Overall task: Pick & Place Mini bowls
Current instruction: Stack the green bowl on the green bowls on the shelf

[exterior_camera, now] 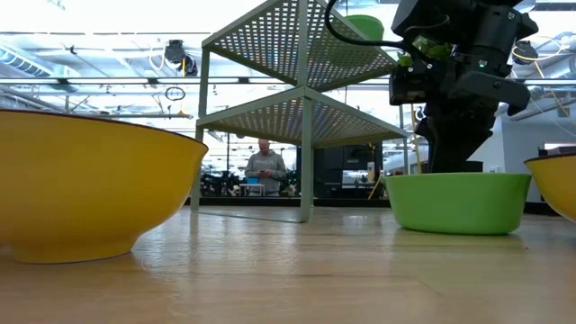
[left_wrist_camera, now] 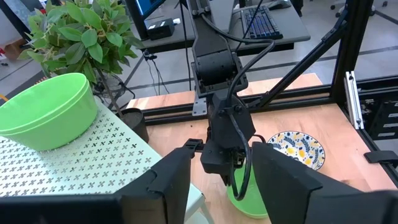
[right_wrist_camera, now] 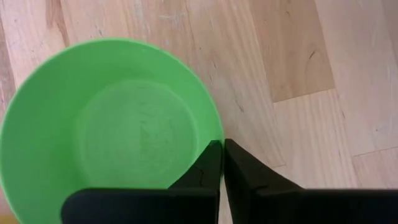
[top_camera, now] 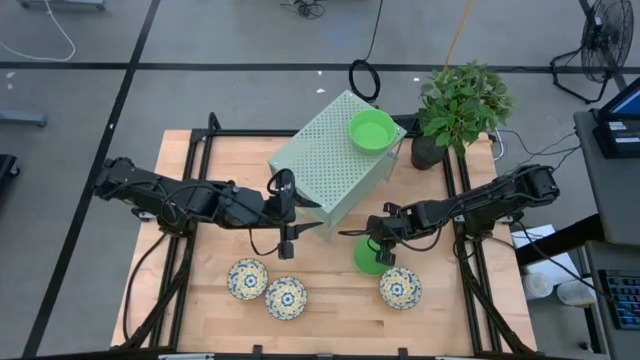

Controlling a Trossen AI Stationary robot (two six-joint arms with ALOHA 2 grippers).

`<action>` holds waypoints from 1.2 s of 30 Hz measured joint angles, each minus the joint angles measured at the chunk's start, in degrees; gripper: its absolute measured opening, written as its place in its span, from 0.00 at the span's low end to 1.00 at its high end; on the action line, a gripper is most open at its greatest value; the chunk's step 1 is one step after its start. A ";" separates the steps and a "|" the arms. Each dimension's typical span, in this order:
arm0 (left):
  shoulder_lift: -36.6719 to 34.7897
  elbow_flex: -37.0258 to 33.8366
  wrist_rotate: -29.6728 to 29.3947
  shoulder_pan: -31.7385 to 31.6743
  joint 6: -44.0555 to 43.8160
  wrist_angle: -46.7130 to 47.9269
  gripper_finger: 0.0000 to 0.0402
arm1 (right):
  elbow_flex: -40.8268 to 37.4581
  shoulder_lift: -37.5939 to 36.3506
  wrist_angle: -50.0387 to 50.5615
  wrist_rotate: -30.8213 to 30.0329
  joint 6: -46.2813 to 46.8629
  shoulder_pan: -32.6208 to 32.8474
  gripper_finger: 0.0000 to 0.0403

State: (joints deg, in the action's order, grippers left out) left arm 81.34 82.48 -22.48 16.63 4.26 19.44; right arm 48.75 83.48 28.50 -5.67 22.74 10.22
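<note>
A green mini bowl [top_camera: 366, 259] stands on its base on the table at the near right, with my right gripper [top_camera: 374, 243] shut on its rim. In the low view this bowl [exterior_camera: 459, 202] rests flat under the gripper [exterior_camera: 443, 157]. A second green bowl [top_camera: 372, 130] sits on top of the pale-green perforated box [top_camera: 330, 165]. Three floral bowls [top_camera: 247, 278] [top_camera: 286, 297] [top_camera: 400, 288] stand along the near edge. My left gripper [top_camera: 312, 215] hovers open beside the box, with nothing between its fingers [left_wrist_camera: 168, 183]. My right gripper pinches the green bowl's rim [right_wrist_camera: 219, 138] on the far side, one finger [right_wrist_camera: 208, 165] inside the bowl and the other outside. The fingers come steeply from above, slanting in from the table's right. The bowl stands upright with its base on the table.
A potted plant [top_camera: 460, 105] stands at the far right corner beside the box. Black frame rails [top_camera: 455, 190] run along the table's left and right sides. Bare wood lies between the box and the floral bowls. A person [exterior_camera: 265, 169] stands far behind the table.
</note>
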 joint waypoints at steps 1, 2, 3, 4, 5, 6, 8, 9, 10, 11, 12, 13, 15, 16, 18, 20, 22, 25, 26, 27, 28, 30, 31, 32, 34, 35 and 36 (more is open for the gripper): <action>0.00 0.00 0.00 0.00 -0.01 -0.01 0.42 | 0.00 0.02 -0.01 0.00 0.00 0.00 0.01; 0.00 0.00 0.00 0.00 0.01 0.00 0.42 | 0.00 0.02 -0.01 0.00 0.00 0.00 0.01; 0.00 0.00 0.00 0.00 -0.01 -0.01 0.41 | 0.00 0.04 0.02 -0.02 0.00 0.00 0.03; 0.00 0.00 0.00 0.01 0.00 0.00 0.41 | 0.00 0.08 0.13 -0.02 0.02 0.00 0.04; 0.00 0.00 0.00 0.01 -0.01 -0.02 0.40 | -0.02 0.12 0.25 0.02 0.02 0.00 0.06; 0.00 0.00 0.00 0.01 0.00 0.00 0.40 | -0.02 0.13 0.31 0.00 0.02 0.00 0.09; 0.00 0.00 0.00 -0.01 0.00 0.00 0.39 | -0.02 0.13 0.20 0.00 0.05 0.00 0.14; 0.00 0.00 0.00 -0.01 0.00 -0.01 0.39 | -0.02 0.13 0.14 0.00 0.07 0.00 0.16; 0.00 0.00 0.00 0.00 0.00 -0.01 0.39 | -0.02 0.13 0.14 0.00 0.07 0.02 0.19; 0.00 0.00 0.00 0.01 0.02 -0.02 0.39 | -0.02 0.13 0.09 0.00 0.07 0.02 0.22; 0.00 0.00 0.00 0.00 -0.01 -0.02 0.39 | -0.02 0.13 -0.14 0.00 0.11 0.02 0.24; 0.00 0.00 0.00 -0.01 0.00 -0.02 0.40 | -0.02 0.13 -0.46 0.00 0.15 0.02 0.26; 0.00 0.00 0.00 0.01 0.00 0.00 0.41 | -0.02 0.13 -0.71 0.00 0.17 0.02 0.30; 0.00 0.00 0.00 -0.01 0.00 0.00 0.42 | -0.02 0.13 -0.70 0.00 0.17 0.02 0.31; 0.00 0.00 0.00 0.01 0.02 0.00 0.43 | -0.02 0.13 -0.71 0.00 0.17 0.02 0.33; 0.00 0.00 0.00 0.00 0.00 -0.01 0.44 | -0.02 0.13 -0.72 0.00 0.16 0.02 0.34; 0.00 0.00 0.00 -0.01 -0.01 -0.02 0.46 | -0.02 0.13 -0.83 -0.02 0.17 0.02 0.34; 0.00 0.00 0.00 0.00 0.00 0.00 0.47 | -0.03 0.13 -0.84 -0.02 0.20 0.02 0.33; 0.00 0.00 0.00 -0.01 0.00 -0.02 0.48 | -0.03 0.13 -0.84 -0.02 0.37 0.02 0.33; 0.00 0.00 0.00 -0.01 -0.01 0.00 0.48 | -0.03 0.13 -0.84 -0.02 0.53 0.02 0.33; 0.00 0.00 0.00 0.00 0.00 -0.02 0.49 | -0.04 0.13 -0.84 -0.02 0.59 0.02 0.32; 0.00 0.00 0.00 0.00 0.00 0.00 0.50 | -0.04 0.13 -0.86 -0.09 0.59 0.02 0.32; 0.00 0.00 0.00 0.00 -0.01 0.00 0.50 | -0.04 0.13 -0.86 -0.09 0.59 0.02 0.32; 0.00 0.00 0.00 0.00 0.00 -0.01 0.51 | -0.04 0.13 -0.86 -0.09 0.59 0.02 0.32; 0.00 0.00 0.00 -0.01 0.02 0.00 0.51 | -0.04 0.13 -0.86 -0.09 0.61 0.02 0.32; 0.00 0.00 0.00 -0.01 -0.01 -0.01 0.51 | -0.04 0.13 -0.86 -0.07 0.63 0.02 0.32; 0.00 0.00 0.00 -0.01 0.00 0.00 0.51 | -0.04 0.13 -0.86 -0.04 0.79 0.02 0.32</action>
State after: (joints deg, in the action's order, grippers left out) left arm 81.34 82.48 -22.48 16.62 4.26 19.44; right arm 48.71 83.61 27.64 -5.72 23.53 10.24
